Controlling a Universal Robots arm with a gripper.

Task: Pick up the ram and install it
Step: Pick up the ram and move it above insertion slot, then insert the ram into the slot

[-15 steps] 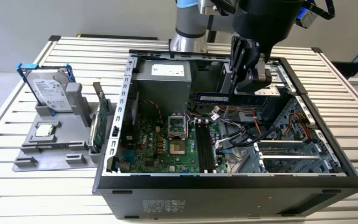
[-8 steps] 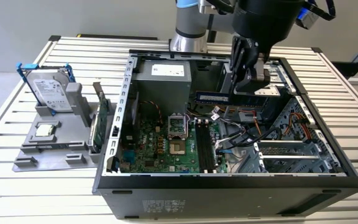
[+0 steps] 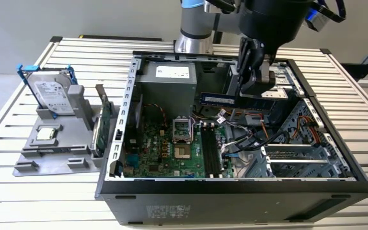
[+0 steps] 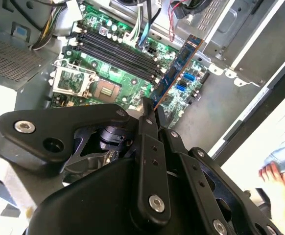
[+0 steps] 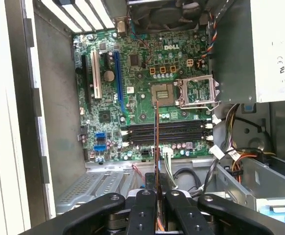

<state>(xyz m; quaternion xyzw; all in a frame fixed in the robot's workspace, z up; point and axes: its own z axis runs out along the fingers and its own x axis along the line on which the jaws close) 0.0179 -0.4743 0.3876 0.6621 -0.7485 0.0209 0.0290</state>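
The gripper (image 3: 256, 91) is clenched on the ram (image 3: 235, 100), with both fingers pressed flat against the faces of the stick near its middle. In the exterior view the ram lies level and lengthwise inside the open computer case (image 3: 337, 163), held up in the air above the circuit board (image 3: 165, 151) and apart from it. In the second wrist view the ram (image 4: 178, 71) runs out from the fingertips (image 4: 149, 115) as a blue strip with a gold edge. In the first wrist view it shows edge-on as a thin line (image 5: 156, 142) that crosses over the row of black memory slots (image 5: 181, 132). It is not seated in any of them.

The case lies on its side with its side panel off. Inside it are the green circuit board, a bare processor socket (image 3: 181, 128), a grey power supply box (image 3: 168, 79) and loose bundles of coloured wires (image 3: 248, 139).

Just beside the case, on the exterior view's left, a grey plastic holder (image 3: 56, 153) carries a silver hard drive in a blue bracket (image 3: 48, 91), standing upright. A small square chip (image 3: 46, 134) lies flat on the holder, and a green card (image 3: 105, 120) stands on edge in it.

Everything sits on a white slatted metal worktop (image 3: 37, 206). A plain pale wall stands behind it.
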